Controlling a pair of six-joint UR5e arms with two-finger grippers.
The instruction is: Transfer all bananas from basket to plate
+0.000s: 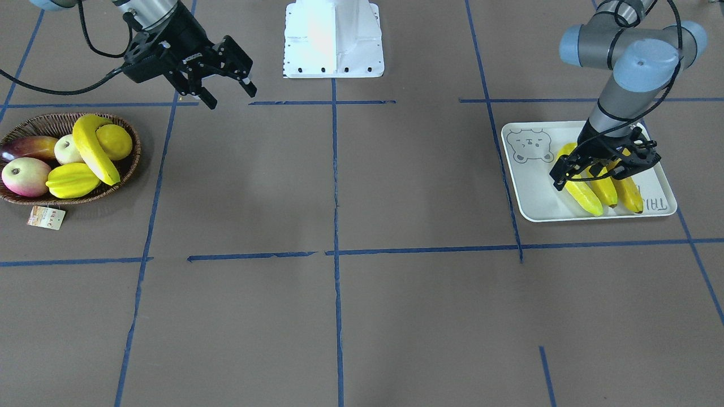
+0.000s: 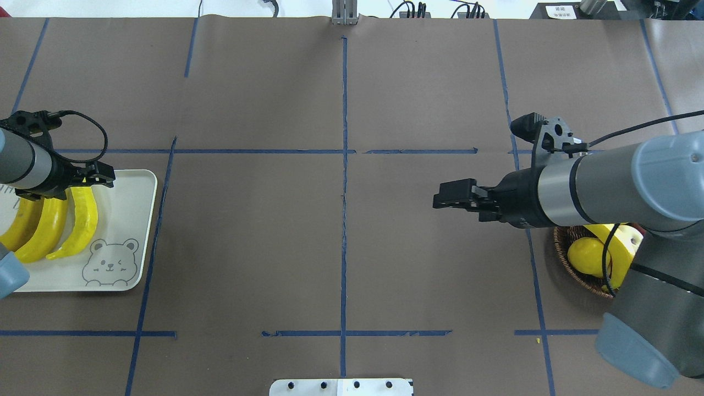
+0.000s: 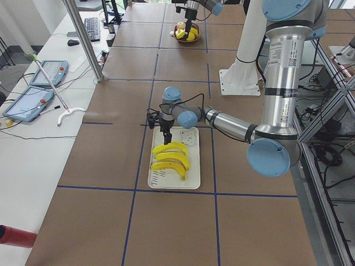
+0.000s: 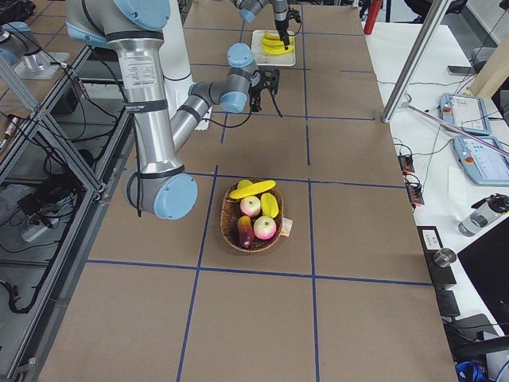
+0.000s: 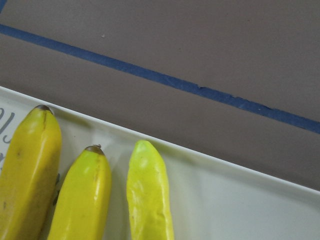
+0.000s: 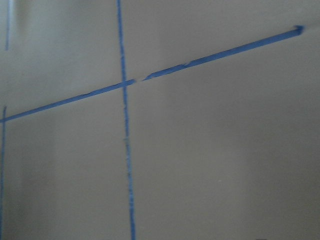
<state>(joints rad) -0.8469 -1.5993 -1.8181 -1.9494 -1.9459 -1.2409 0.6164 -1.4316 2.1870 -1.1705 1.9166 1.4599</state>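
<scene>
Three bananas (image 1: 602, 189) lie side by side on the white bear-print plate (image 1: 531, 195); they also show in the overhead view (image 2: 82, 220) and the left wrist view (image 5: 145, 200). My left gripper (image 1: 605, 167) hangs just above their far ends, open and empty. One banana (image 1: 93, 150) lies across the other fruit in the wicker basket (image 1: 39, 120). My right gripper (image 1: 229, 96) is open and empty, raised above the table, off the basket's robot-side edge towards the table's middle. In the overhead view my right arm hides most of the basket (image 2: 566, 258).
The basket also holds a lemon (image 1: 115, 141), a starfruit (image 1: 70, 181), an apple (image 1: 68, 150) and two reddish fruits (image 1: 25, 176). A paper tag (image 1: 46, 217) lies beside it. The robot's white base (image 1: 334, 39) stands at the table's robot side. Blue tape lines cross the brown table.
</scene>
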